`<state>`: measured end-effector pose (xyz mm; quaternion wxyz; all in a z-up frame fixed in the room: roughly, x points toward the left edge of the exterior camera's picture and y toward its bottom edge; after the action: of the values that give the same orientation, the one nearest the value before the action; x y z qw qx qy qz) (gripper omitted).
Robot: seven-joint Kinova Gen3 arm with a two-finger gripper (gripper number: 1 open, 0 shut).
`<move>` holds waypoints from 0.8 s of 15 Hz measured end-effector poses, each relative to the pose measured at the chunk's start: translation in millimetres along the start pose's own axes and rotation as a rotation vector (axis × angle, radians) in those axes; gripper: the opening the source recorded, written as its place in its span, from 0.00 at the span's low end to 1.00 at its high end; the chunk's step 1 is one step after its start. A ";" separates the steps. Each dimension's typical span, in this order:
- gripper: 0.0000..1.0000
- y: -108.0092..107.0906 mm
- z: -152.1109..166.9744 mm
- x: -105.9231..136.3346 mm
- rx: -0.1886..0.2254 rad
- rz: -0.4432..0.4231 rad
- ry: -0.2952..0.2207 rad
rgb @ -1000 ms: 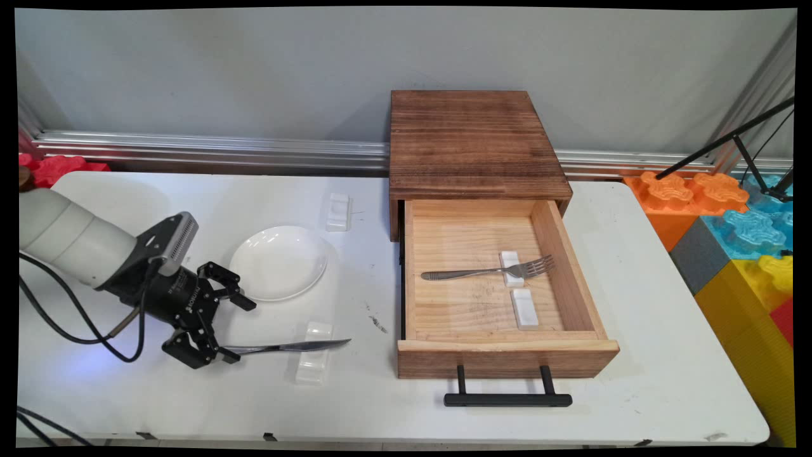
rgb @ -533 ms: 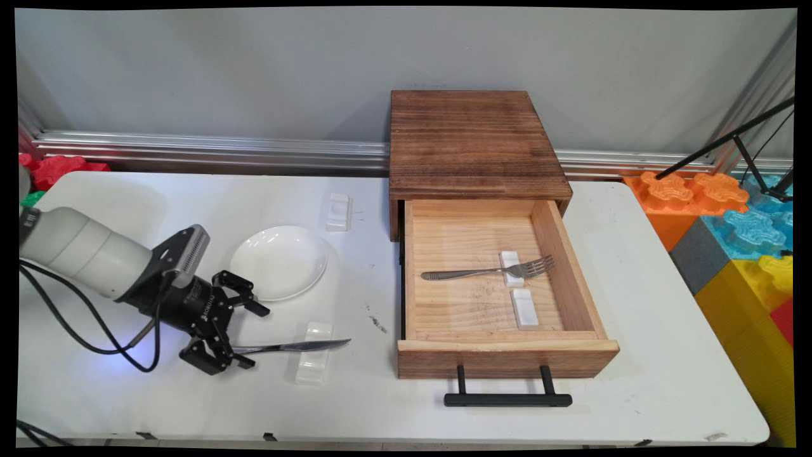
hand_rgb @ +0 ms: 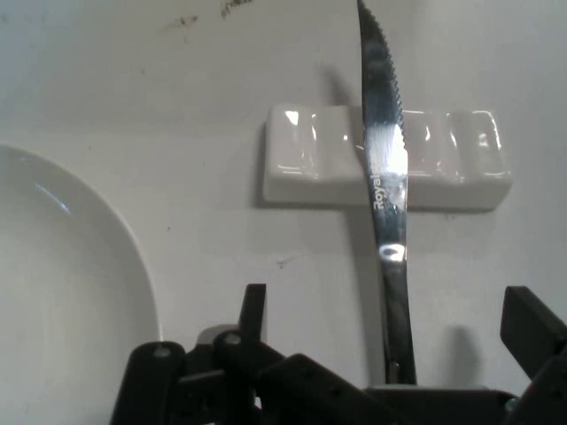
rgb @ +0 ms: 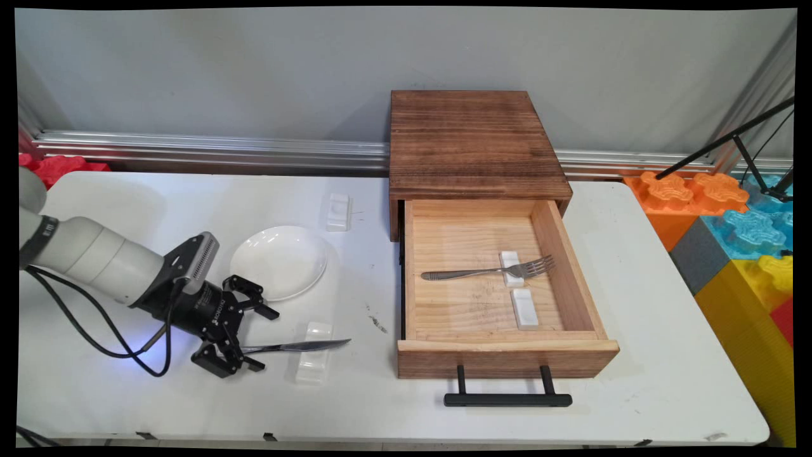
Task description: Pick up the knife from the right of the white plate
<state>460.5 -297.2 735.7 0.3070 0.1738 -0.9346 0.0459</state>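
The knife [rgb: 298, 346] is slim, all-metal, mirror-shiny, w/ a serrated blade edge and small lettering stamped near the blade's base. It lies across a small white glossy rest [rgb: 315, 351], a ridged ceramic-looking block w/ shallow grooves; the blade sits in one groove and its tip sticks out past the rest toward the drawer [rgb: 501, 289].

The gripper [rgb: 259, 337] is black, w/ matte linkage, and comes in low from the left on a white arm. Its fingers are spread apart, one on each side of the knife's handle end, not closed on it. In the hand view the handle [hand_rgb: 400, 328] runs down the gap between the fingers [hand_rgb: 254, 310] and disappears behind the linkage; contact w/ the pads can't be told.

A round white plate [rgb: 278, 261], smooth and shallow, sits just behind the gripper, near but apart from the knife. A 2nd white rest [rgb: 338, 211] lies farther back on the white table [rgb: 666, 355].

To the right stands a dark rough-grained wooden box [rgb: 472, 139] w/ its pale wood drawer pulled open and a black bar handle [rgb: 507, 398] in front. Inside, a metal fork [rgb: 488, 271] lies w/ its neck on one white rest [rgb: 510, 268]; another rest [rgb: 524, 309] lies bare just beside it.
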 end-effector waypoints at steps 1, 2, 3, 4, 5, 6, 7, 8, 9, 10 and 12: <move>1.00 -0.4 1.6 -0.5 -0.001 0.001 0.003; 1.00 -0.6 3.3 -1.1 -0.003 0.003 0.006; 1.00 -0.8 4.8 -1.6 -0.006 0.004 0.009; 1.00 -0.9 6.2 -2.2 -0.008 0.006 0.011; 1.00 -1.0 7.2 -2.6 -0.009 0.007 0.012; 1.00 -1.1 8.2 -3.1 -0.011 0.008 0.013; 1.00 -1.1 9.0 -3.6 -0.013 0.010 0.014; 1.00 -1.1 9.3 -4.1 -0.015 0.011 0.014; 1.00 -1.1 9.5 -4.3 -0.015 0.011 0.015; 1.00 -1.2 9.5 -4.8 -0.017 0.011 0.015; 0.00 -1.1 9.3 -5.4 -0.019 0.011 0.017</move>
<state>459.8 -298.5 725.0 0.3162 0.1653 -0.9333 0.0400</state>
